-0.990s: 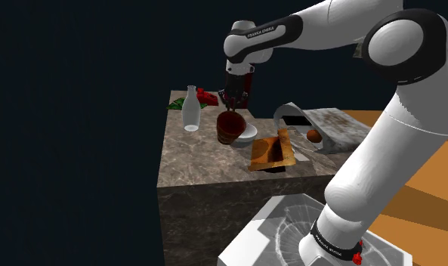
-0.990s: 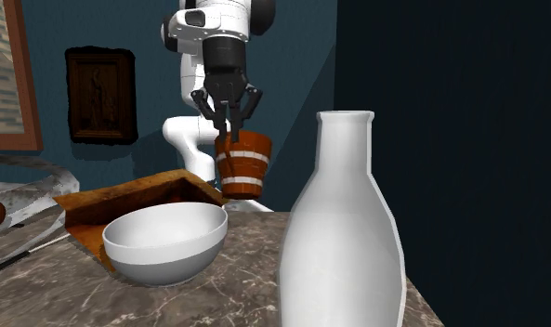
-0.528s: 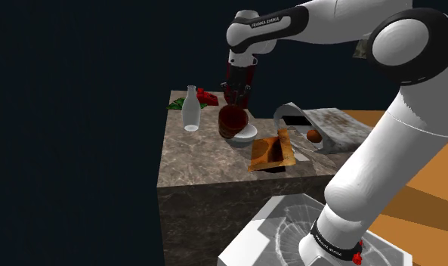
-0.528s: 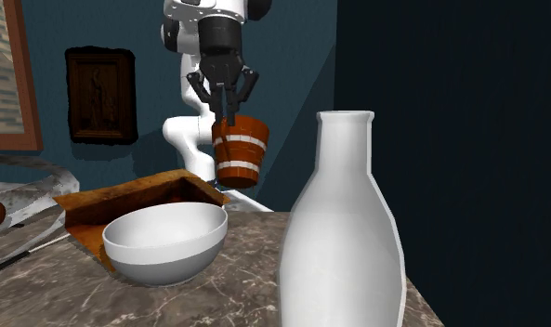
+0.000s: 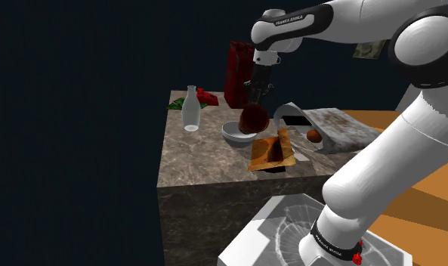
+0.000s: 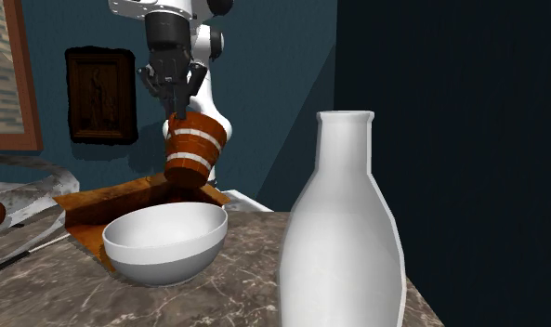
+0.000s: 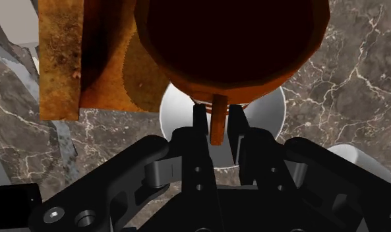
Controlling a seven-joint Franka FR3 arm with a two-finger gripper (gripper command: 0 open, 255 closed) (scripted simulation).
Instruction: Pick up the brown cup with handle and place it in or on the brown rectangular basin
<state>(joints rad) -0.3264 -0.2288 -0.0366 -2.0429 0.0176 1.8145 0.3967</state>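
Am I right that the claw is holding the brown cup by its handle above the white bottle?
Not quite: the claw holds the brown cup by its handle above the white bowl, not the bottle, as the wrist view shows.

The counter is a block of grey-brown marble with pale veins, its side face dropping straight down at the shoulder view's lower left. On its top stand a white bottle near the far left corner, a white bowl around the middle, and a brown rectangular basin just beside the bowl, reaching the near edge. Small red and green things lie behind the bottle, and a grey curved cover with a round brown thing rests at the right
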